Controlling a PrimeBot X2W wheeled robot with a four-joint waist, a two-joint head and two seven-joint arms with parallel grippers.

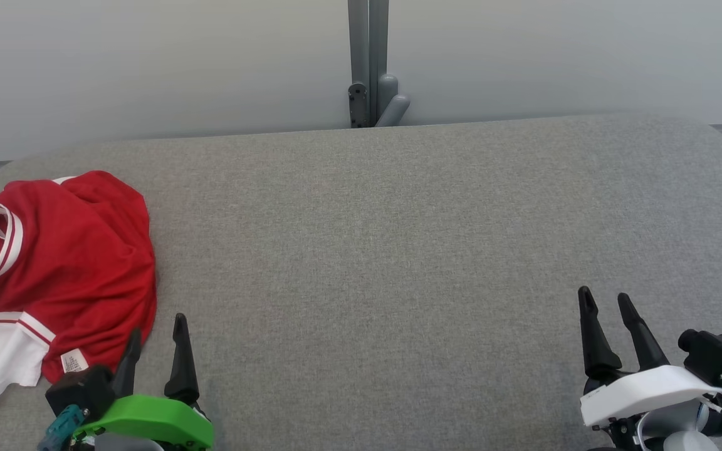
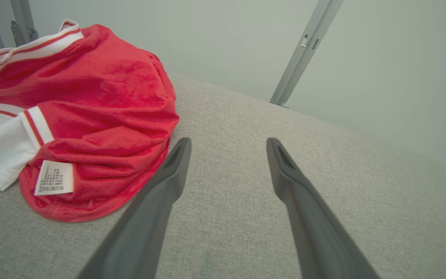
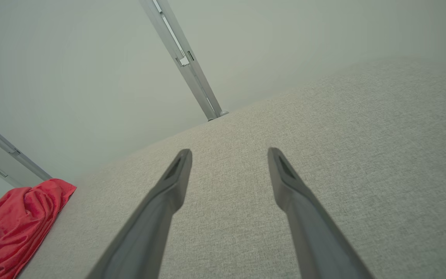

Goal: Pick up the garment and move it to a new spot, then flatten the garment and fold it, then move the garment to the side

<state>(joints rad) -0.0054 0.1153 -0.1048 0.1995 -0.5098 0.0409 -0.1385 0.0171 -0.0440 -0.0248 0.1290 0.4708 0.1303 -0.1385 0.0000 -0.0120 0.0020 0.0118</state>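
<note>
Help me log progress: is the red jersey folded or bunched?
Bunched: the red jersey lies in a rumpled heap, care label exposed.

Garment (image 1: 79,263): soft red-white cloth, slight sheen. Table (image 1: 398,250): grey woven fabric, matt. Post (image 1: 367,62): smooth grey metal.

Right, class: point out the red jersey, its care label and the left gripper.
red jersey (image 1: 85,263), head view, on its red body.
care label (image 2: 54,177), left wrist view, middle of the white tag.
left gripper (image 1: 157,326), head view, midway between the tips of its fingers.
</note>
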